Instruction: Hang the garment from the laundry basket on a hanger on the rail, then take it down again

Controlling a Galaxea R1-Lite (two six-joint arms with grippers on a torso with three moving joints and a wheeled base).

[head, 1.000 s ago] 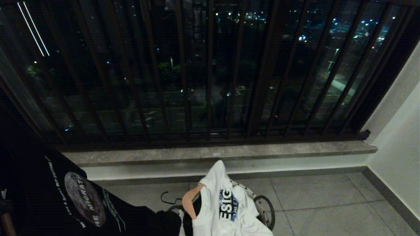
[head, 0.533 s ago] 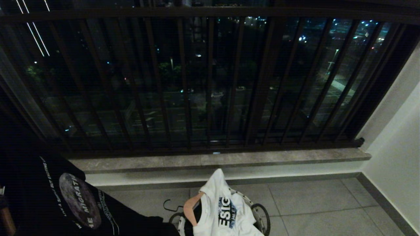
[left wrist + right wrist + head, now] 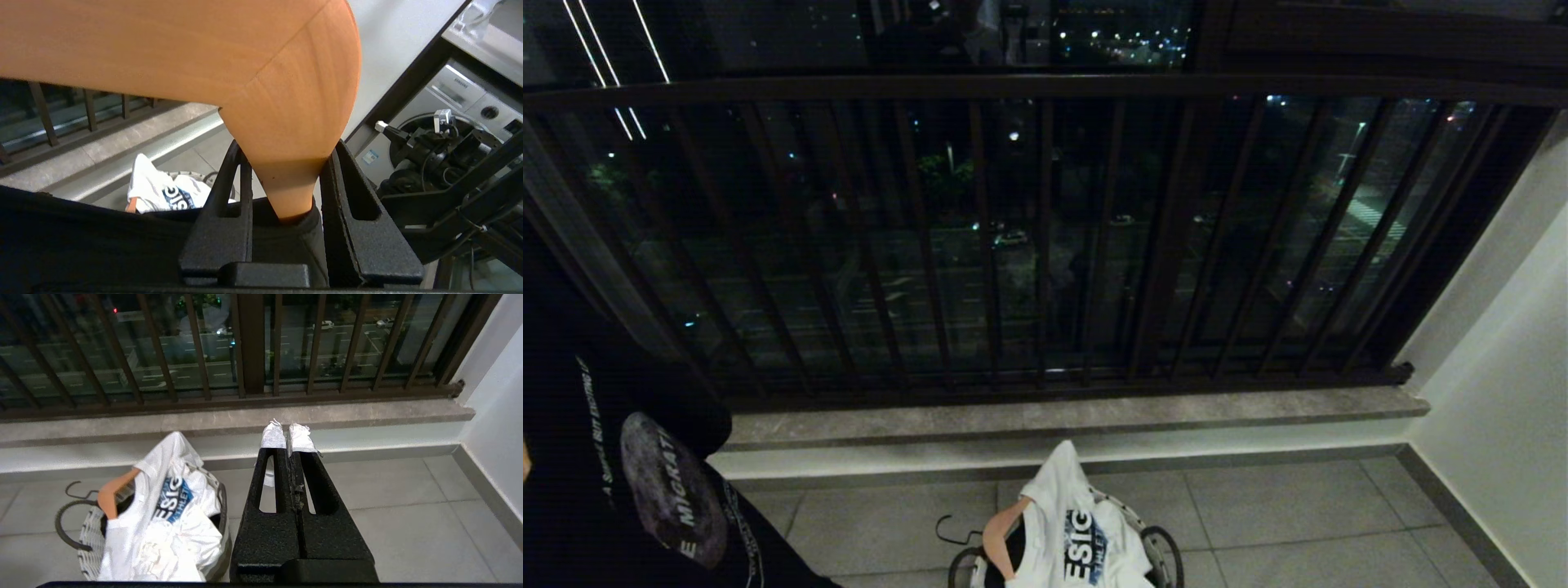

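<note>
Hanger in left claw (image 3: 204, 61): smooth wood, warm orange, fine grain, satin sheen
Left claw (image 3: 286, 192) fingers (image 3: 220, 228): black, grainy matt plastic
Right claw (image 3: 289, 437) tips: wrapped in frayed white cloth tape; fingers (image 3: 322, 522) the same rough matt black
Black garment (image 3: 645, 490): soft matt cloth with a printed grey moon
White garment (image 3: 163, 514): thin crumpled cloth, blue print
Laundry basket (image 3: 88, 539): pale ribbed weave, dark loop handle
Floor (image 3: 388, 522): grey tiles, dull smooth finish
Sill (image 3: 347, 412): speckled stone, matt
Window bars (image 3: 251, 343): dark brown painted metal

Left gripper engaged, right gripper idle.
Left gripper (image 3: 286, 179) fingers clamp a hanger (image 3: 261, 81) between them; right gripper (image 3: 288, 437) fingertips pressed together, empty.
</note>
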